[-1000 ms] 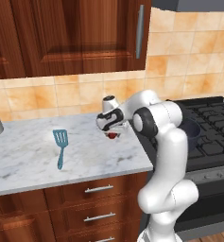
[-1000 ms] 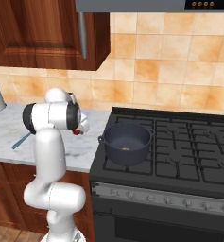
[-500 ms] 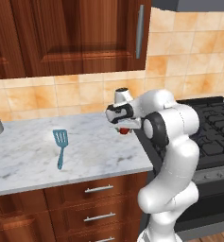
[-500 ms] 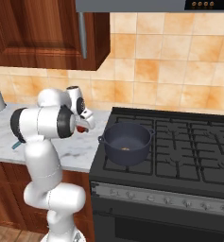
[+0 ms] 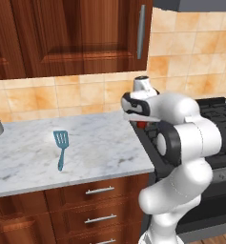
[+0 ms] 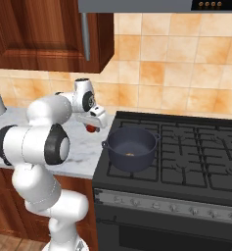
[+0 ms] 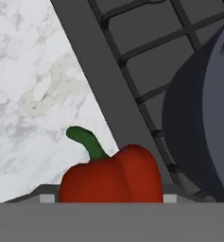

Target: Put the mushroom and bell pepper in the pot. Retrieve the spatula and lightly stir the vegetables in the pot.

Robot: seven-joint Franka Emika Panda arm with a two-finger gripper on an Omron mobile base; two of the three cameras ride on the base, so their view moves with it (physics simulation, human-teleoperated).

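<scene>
I hold the pepper (image 7: 111, 174) in my claw (image 6: 91, 125), closed on its sides and raised above the table (image 5: 100, 147) edge just beside the pot (image 6: 130, 147), so I can drop it in.

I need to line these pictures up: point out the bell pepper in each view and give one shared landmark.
Left base view: bell pepper, centre right, under the gripper.
Right base view: bell pepper, left of centre, left of the pot.
Hand view: bell pepper, bottom centre.
Shared landmark: the stove's black left edge.
</scene>
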